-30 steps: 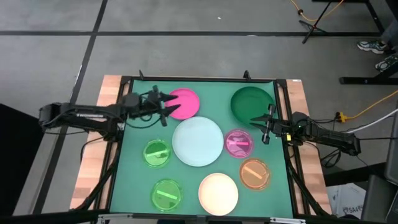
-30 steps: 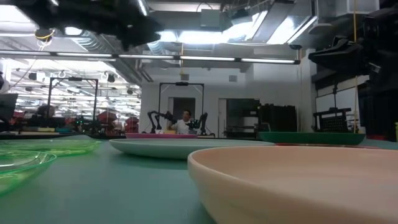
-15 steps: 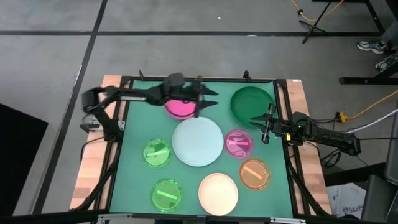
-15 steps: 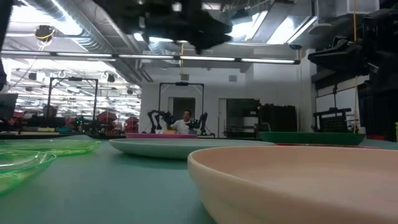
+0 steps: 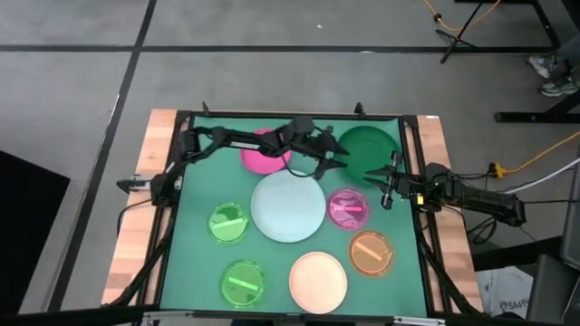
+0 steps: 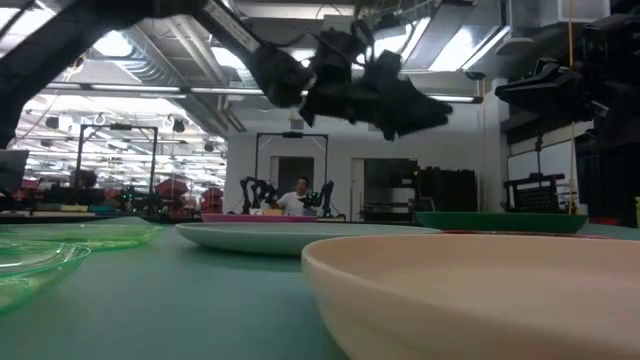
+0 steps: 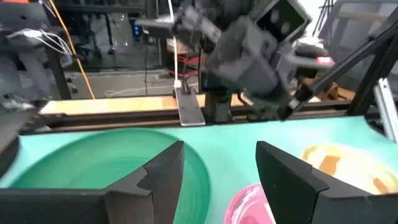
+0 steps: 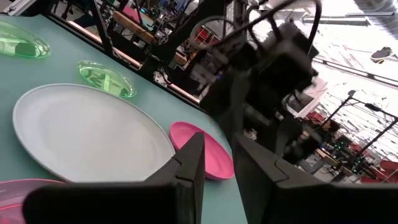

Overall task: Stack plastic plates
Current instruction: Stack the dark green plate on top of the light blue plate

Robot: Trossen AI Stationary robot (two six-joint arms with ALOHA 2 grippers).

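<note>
Eight plates lie flat on the green mat. The dark green plate (image 5: 370, 145) is at the far right and the pink plate (image 5: 261, 156) at the far middle, partly under my left arm. The pale blue-white plate (image 5: 288, 206) lies at the centre. The magenta plate (image 5: 348, 208), orange plate (image 5: 372, 253) and cream plate (image 5: 318, 281) are right and near. Two translucent green plates (image 5: 228, 223) (image 5: 243, 282) lie at the left. My left gripper (image 5: 337, 156) (image 7: 217, 169) is open, raised, beside the dark green plate's (image 7: 93, 162) left rim. My right gripper (image 5: 377, 186) (image 8: 219, 165) is open and waits at the right.
A black frame (image 5: 412, 163) borders the mat, with wooden table edges (image 5: 131, 244) outside it. My left arm (image 5: 236, 138) stretches across the far part of the table over the pink plate. The right arm (image 7: 249, 50) stands close ahead of the left gripper.
My left gripper has swept from the far left, over the pink plate, toward the table's right edge and now hangs next to the dark green plate. It stays open. No plate has moved.
</note>
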